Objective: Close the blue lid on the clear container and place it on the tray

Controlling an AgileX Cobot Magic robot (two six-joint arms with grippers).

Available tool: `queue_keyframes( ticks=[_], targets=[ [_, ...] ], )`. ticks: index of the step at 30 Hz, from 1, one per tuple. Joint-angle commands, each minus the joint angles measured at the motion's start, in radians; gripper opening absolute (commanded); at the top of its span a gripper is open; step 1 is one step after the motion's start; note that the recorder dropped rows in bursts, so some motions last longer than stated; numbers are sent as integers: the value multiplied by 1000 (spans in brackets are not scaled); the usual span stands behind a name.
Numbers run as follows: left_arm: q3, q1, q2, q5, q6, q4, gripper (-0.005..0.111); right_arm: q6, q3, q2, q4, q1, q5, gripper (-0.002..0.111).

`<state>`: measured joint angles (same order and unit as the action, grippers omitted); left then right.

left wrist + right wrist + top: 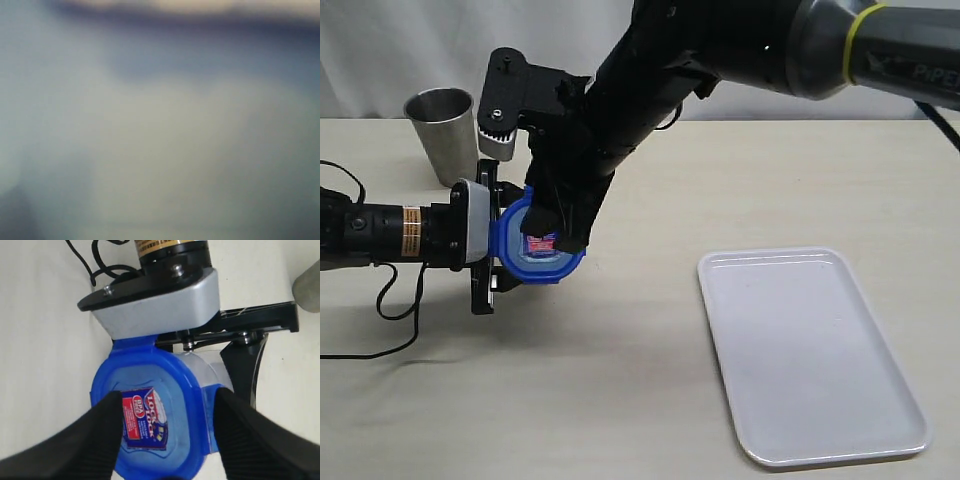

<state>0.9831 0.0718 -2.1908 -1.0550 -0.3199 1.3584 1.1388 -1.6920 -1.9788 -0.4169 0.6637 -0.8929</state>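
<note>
Right arm [760,45]: glossy black shell, yellow ring [856,35], white "PiPER" lettering (partly cropped). Left arm [380,232]: black cylinder, tan label band, silver-grey wrist housing, looping black cable [395,300]. Right hand [165,440]: black ribbed fingers [95,440].

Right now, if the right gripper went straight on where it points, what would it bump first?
Probably the blue lid: the right gripper points straight at it, though depth is unclear.

The left arm [390,232] lies level along the left edge of the frame. The left gripper [490,250] appears clamped on the clear container [212,371], though its own camera shows only blur. The right arm [720,40] slants down from the upper right, with the right gripper [558,228] pointing downward and its fingers [100,440] about half open.
</note>
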Motion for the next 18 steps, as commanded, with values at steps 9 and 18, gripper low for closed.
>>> queue_keyframes(
  ticks=[9,18],
  targets=[
    [1,3,5,-50,66,-11,0,-22,-18,-93,16,1,-113,47],
    [1,3,5,-81,163,-22,0,-43,-18,-151,14,1,-189,45]
  ],
)
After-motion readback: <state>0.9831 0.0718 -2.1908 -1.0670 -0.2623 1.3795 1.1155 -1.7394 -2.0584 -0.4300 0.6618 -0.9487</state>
